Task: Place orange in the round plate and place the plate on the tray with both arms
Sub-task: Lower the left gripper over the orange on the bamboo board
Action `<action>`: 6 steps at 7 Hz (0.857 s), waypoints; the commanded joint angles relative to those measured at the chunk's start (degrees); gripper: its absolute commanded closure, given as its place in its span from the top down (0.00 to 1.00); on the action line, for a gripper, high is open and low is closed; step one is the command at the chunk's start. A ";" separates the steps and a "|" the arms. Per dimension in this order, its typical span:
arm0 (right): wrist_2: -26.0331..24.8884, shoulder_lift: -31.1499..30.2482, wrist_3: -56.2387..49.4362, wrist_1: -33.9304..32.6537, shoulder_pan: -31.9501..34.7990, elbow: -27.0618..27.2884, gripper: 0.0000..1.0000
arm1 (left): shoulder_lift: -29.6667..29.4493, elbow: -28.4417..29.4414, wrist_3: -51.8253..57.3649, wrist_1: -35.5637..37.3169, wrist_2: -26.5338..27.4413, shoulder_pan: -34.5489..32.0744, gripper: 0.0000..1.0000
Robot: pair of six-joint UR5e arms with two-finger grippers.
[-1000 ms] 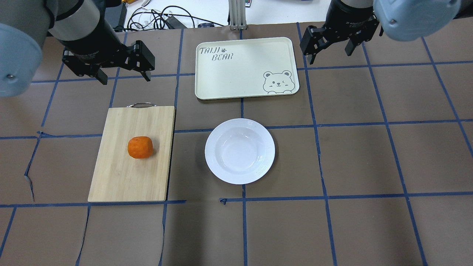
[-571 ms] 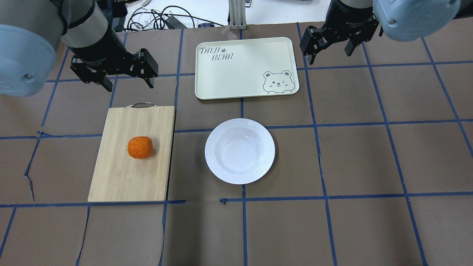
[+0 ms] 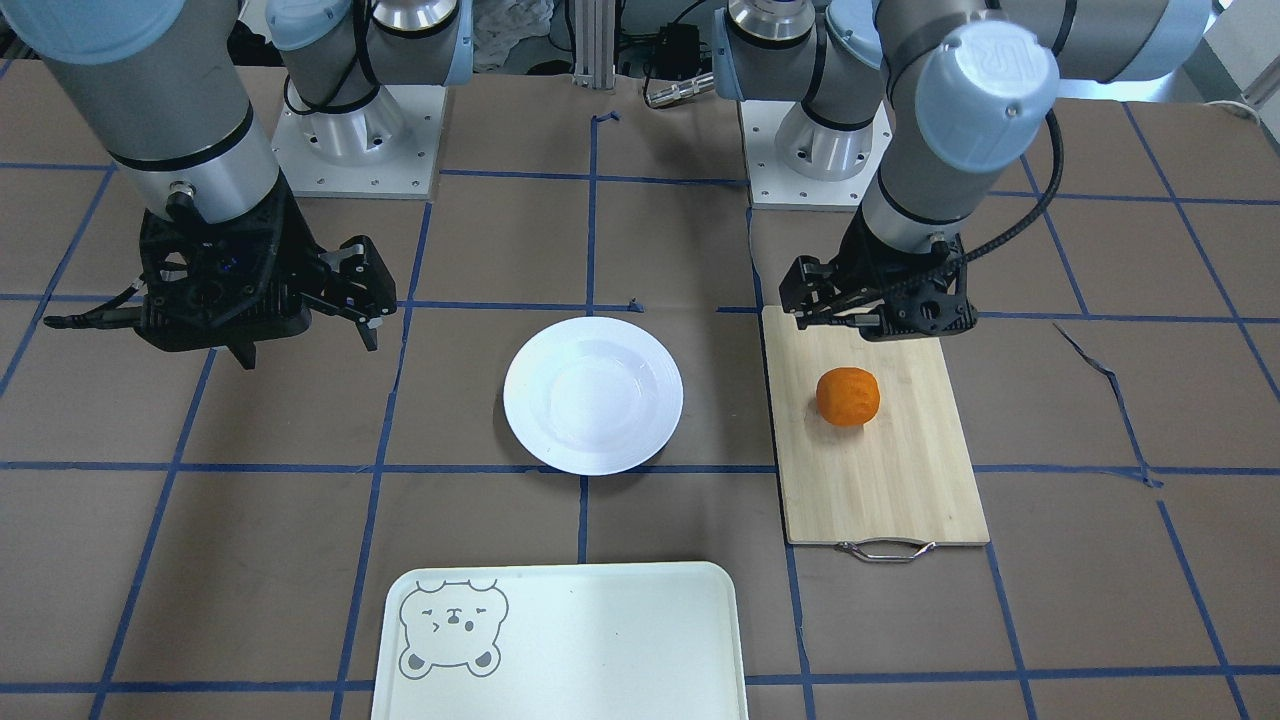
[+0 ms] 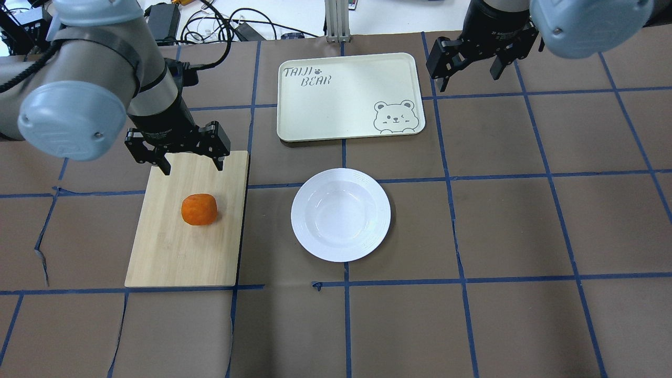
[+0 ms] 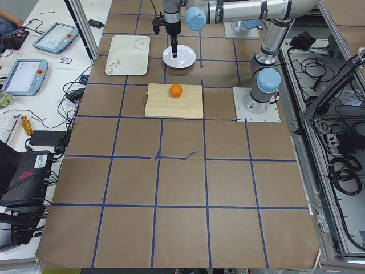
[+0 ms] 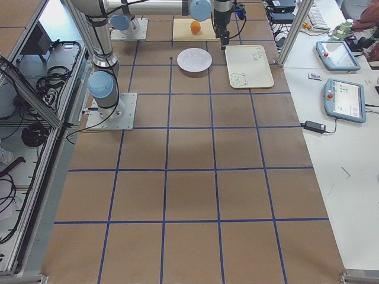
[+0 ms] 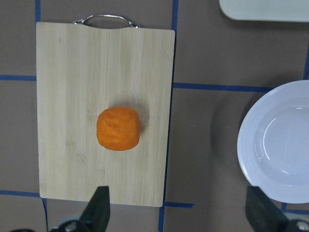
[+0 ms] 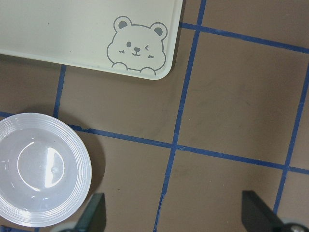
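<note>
The orange (image 4: 199, 209) lies on a bamboo cutting board (image 4: 178, 252), left of the empty white round plate (image 4: 340, 214). The tray (image 4: 346, 100) with its bear face sits beyond the plate. My left gripper (image 4: 193, 169) hangs open well above the board, clear of the orange (image 7: 118, 128), which shows ahead of its fingers in the left wrist view. My right gripper (image 4: 469, 79) is open and empty, raised beside the tray's right edge. In the front-facing view the left gripper (image 3: 880, 325) is over the board's robot-side end and the right gripper (image 3: 308, 345) is left of the plate (image 3: 593, 395).
The board (image 3: 890, 490) has a metal handle (image 3: 886, 549) at its far end. Brown paper with blue tape lines covers the table. Cables and tablets lie beyond the table's far edge.
My left arm has come down toward the cutting board, and its gripper is now above it. The right arm, orange, plate and tray have not moved.
</note>
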 commanded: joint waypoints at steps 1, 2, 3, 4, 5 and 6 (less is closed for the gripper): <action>-0.09 -0.05 -0.18 -0.09 -0.09 0.00 1.00 | -4.77 -1.77 1.41 2.65 2.38 1.15 1.00; -0.09 -0.05 -0.10 -0.09 -0.09 0.00 1.00 | -7.49 -1.95 1.16 2.92 6.83 1.15 1.00; -0.09 -0.05 -0.10 0.00 -0.09 0.00 1.00 | -9.60 -2.03 1.25 4.58 6.79 1.15 1.00; 0.00 0.12 -0.01 0.00 -0.09 0.00 1.00 | -11.54 -2.04 1.34 6.33 6.70 1.15 1.00; 0.00 0.12 -0.01 0.00 0.00 0.17 1.00 | -12.78 -2.04 1.51 6.35 6.61 1.41 1.00; 0.00 0.12 -0.18 -0.35 -0.09 0.35 1.00 | -14.01 -2.04 1.77 5.92 6.44 2.11 1.00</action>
